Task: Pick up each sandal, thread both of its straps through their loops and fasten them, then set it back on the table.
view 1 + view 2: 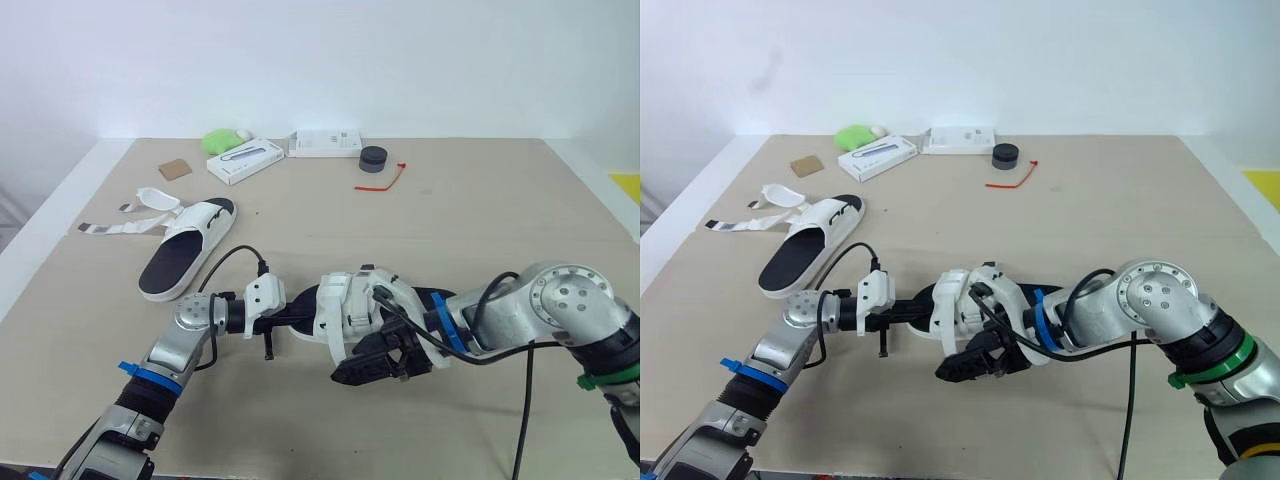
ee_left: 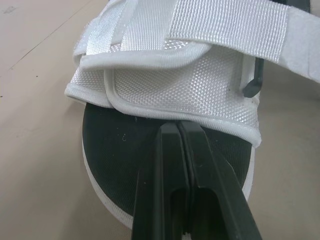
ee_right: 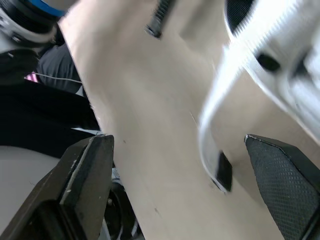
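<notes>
**Near sandal lies crosswise between both tools; loose strap hangs inside the right one**

Start at the near sandal [image 2: 165, 85]. It sits low over the near middle of the counter [image 1: 450, 220], and its long axis runs left to right between your two arms. The rounded end with the black footbed points at the left tool [image 2: 178, 129], and the other end runs under the right forearm. The left tool's fingers are pressed together, with the tips on the footbed just below the woven band (I can't tell if they pinch anything).

The right tool [image 3: 177, 145] is below the sandal's near side with its fingers spread wide. The loose strap [image 3: 214, 105] dangles between them, black tip downward, touching neither finger. The right arm is the nearer one to that strap. My read is that the next move depends on closing across the strap, not along it.

The second sandal [image 1: 190, 245] lies flat on the counter, farther back on your left and well apart. Its long axis is diagonal, with the banded end pointing away and to the right. Its undone straps [image 1: 125, 227] splay out to the left.
</notes>
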### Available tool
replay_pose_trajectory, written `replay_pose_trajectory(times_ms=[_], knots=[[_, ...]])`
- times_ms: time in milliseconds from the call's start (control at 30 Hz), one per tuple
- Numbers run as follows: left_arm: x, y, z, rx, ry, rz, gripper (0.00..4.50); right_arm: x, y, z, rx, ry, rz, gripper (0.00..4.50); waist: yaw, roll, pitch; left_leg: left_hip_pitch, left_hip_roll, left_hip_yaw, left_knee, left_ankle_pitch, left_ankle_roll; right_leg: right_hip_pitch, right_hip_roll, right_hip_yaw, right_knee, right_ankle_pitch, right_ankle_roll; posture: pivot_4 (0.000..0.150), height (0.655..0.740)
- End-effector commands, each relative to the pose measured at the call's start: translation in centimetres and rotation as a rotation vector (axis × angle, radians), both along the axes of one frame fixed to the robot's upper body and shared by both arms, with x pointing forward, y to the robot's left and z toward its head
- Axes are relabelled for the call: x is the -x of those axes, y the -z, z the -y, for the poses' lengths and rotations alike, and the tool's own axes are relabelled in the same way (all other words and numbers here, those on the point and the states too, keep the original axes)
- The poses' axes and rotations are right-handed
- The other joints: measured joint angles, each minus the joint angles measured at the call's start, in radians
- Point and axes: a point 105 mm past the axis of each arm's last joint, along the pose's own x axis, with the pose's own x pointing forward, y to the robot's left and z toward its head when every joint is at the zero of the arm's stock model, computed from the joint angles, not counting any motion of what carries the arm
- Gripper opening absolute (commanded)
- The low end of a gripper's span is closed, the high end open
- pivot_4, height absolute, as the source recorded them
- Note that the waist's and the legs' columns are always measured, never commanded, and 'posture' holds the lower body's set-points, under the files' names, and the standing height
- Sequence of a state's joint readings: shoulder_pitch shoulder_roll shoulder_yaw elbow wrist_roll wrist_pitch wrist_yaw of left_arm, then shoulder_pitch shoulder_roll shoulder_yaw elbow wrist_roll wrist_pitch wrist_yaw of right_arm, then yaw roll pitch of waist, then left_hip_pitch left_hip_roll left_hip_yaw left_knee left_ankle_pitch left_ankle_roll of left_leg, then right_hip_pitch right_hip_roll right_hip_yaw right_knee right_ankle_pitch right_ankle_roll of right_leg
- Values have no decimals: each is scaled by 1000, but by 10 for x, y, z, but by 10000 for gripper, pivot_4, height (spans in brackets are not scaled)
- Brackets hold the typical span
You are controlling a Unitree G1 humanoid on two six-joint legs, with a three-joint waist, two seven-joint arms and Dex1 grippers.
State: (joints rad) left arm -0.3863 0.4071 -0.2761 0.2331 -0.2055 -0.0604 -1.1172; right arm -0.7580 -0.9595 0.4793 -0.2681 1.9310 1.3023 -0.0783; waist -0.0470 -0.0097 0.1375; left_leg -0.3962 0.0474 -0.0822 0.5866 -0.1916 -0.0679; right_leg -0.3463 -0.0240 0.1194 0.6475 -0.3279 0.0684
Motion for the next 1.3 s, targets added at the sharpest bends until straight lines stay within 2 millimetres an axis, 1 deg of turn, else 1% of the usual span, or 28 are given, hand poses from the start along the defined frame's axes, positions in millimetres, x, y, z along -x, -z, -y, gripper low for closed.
replay_pose_trajectory(times_ms=[33,100,133,167,200,233,267,300,333,467,533,667,700,767,833,867,933,1000,1067,1133,1300], knots=[[29,78,-17,-209,-26,-296,0,-5,2,-5,19,2,-8,44820,1,0,-1,0,0,0,0,0,0,0,0,0,0,0,0,1500,7400],[29,78,-17,-208,-26,-297,0,-7,3,-6,24,7,-12,44820,1,0,0,-1,0,0,0,0,0,-1,0,0,0,0,0,1500,7400],[30,78,-17,-209,-26,-298,0,-7,4,-7,26,7,-14,39842,1,0,0,-2,0,0,0,0,0,-1,0,0,0,0,0,1500,7400],[31,78,-18,-209,-25,-298,0,-7,4,-7,27,4,-16,38952,1,0,0,-3,0,0,0,0,0,-2,0,0,0,0,0,1500,7400],[31,78,-18,-209,-25,-299,0,-6,5,-8,30,2,-17,36437,1,0,0,-4,0,0,0,0,0,-2,0,0,0,0,1,1500,7400],[31,79,-18,-210,-25,-300,0,-7,6,-8,37,1,-17,31619,1,0,-1,-4,0,0,0,0,0,-3,0,0,0,0,1,1500,7400],[32,79,-19,-212,-24,-301,0,-7,7,-8,42,0,-17,28015,1,0,-1,-4,0,0,0,0,0,-3,0,0,0,1,1,1500,7400],[32,79,-19,-213,-24,-301,0,-7,7,-8,41,-2,-15,28015,1,0,-1,-4,0,0,0,0,0,-3,0,0,0,1,1,1500,7400],[32,79,-20,-215,-25,-302,0,-7,7,-9,40,-4,-13,21551,1,0,-1,-4,0,-1,0,0,0,-3,0,-1,0,1,1,1500,7400],[32,79,-21,-217,-25,-303,0,-6,4,-11,32,-19,-2,9803,1,0,-1,-4,0,-1,0,0,1,-3,0,-2,0,0,0,1500,7400],[32,78,-21,-219,-25,-303,0,-6,2,-11,21,-26,-2,409,1,0,-1,-5,0,-1,0,0,1,-3,0,-2,0,0,0,1500,7400],[32,78,-21,-219,-26,-302,0,-5,-7,-14,-28,-41,-21,409,1,0,-1,-5,0,-1,0,-1,2,-3,0,-2,0,0,1,1500,7400],[32,78,-21,-219,-26,-302,0,-5,-12,-15,-61,-45,-27,409,1,0,-1,-5,0,-2,0,-1,2,-3,0,-2,0,0,1,1500,7400],[31,78,-20,-218,-27,-301,0,-11,-29,-20,-184,-52,-57,409,1,0,-1,-5,0,-2,0,-1,2,-3,0,-3,0,0,2,1500,7400],[30,78,-19,-216,-29,-300,0,-21,-47,-24,-276,-37,-49,409,1,1,0,-5,0,-2,0,-1,2,-3,0,-3,0,0,1,1500,7400],[30,79,-19,-215,-29,-299,0,-29,-55,-23,-294,-19,-37,409,0,1,0,-5,0,-2,0,-1,2,-3,0,-3,0,1,2,1500,7400],[30,79,-18,-212,-31,-299,0,-43,-69,-22,-315,18,-22,409,1,1,0,-5,0,-2,0,-1,3,-3,0,-3,0,1,3,1500,7400],[30,79,-17,-210,-32,-297,0,-56,-76,-21,-294,63,-5,409,2,1,0,-5,0,-2,0,-1,3,-4,0,-3,0,2,2,1500,7400],[30,79,-16,-208,-33,-297,0,-63,-77,-19,-271,92,-7,409,2,1,0,-5,0,-2,0,-1,3,-4,0,-3,0,1,2,1500,7400],[30,80,-15,-206,-33,-295,0,-68,-70,-18,-232,123,-27,409,2,1,0,-6,0,-2,0,-1,3,-3,0,-3,0,1,2,1500,7400],[29,80,-15,-202,-41,-292,0,-68,-57,-19,-175,124,-68,409,3,2,0,-7,-1,-2,0,-1,3,-4,0,-3,0,2,2,1500,7400]])
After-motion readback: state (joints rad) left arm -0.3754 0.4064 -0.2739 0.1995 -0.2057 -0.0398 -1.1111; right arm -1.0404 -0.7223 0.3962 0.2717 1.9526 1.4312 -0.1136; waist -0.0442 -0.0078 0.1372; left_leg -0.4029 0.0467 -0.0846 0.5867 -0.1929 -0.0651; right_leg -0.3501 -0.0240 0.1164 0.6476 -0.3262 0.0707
